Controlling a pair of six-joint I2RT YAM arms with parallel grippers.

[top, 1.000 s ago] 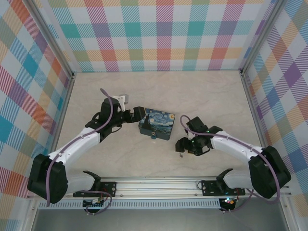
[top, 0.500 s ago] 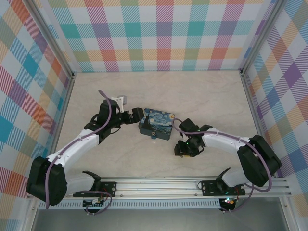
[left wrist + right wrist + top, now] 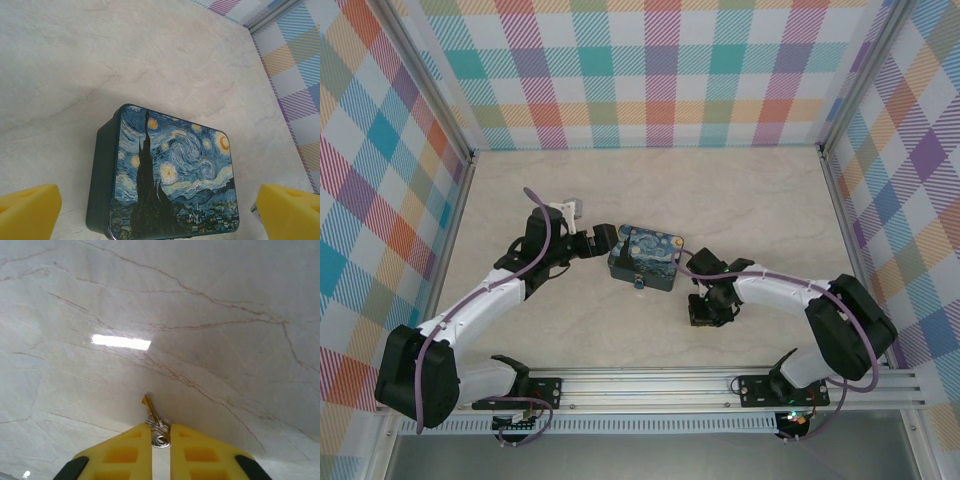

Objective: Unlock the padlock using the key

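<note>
Since a second ago my right arm has folded in toward the painted box (image 3: 645,257), and the right gripper (image 3: 160,436) has drawn together; the left arm has hardly stirred. From the right wrist I see the yellow fingers (image 3: 125,455) pinched on the head of the key (image 3: 151,415) with only a narrow slit between them, so I take it as clenched on the key. The key is a thin sliver with a small silvery ring at its head. Its brassy tip points away from the fingers and lies on, or just over, the pale worktop (image 3: 225,315); I cannot tell which. That spot is right of the middle, toward the near edge, near the box's near right corner.

I judge the step in hand to be the pickup of the key. Next I would lift it clear and carry it to the padlock (image 3: 639,285), a tiny blue body at the box's near side, too small from above for me to make out its keyhole. The blade must line up with that keyhole, and a grip so far back could let the key swivel. The left gripper (image 3: 603,240) hangs wide open at the box's left side, well placed to steady it.
</note>
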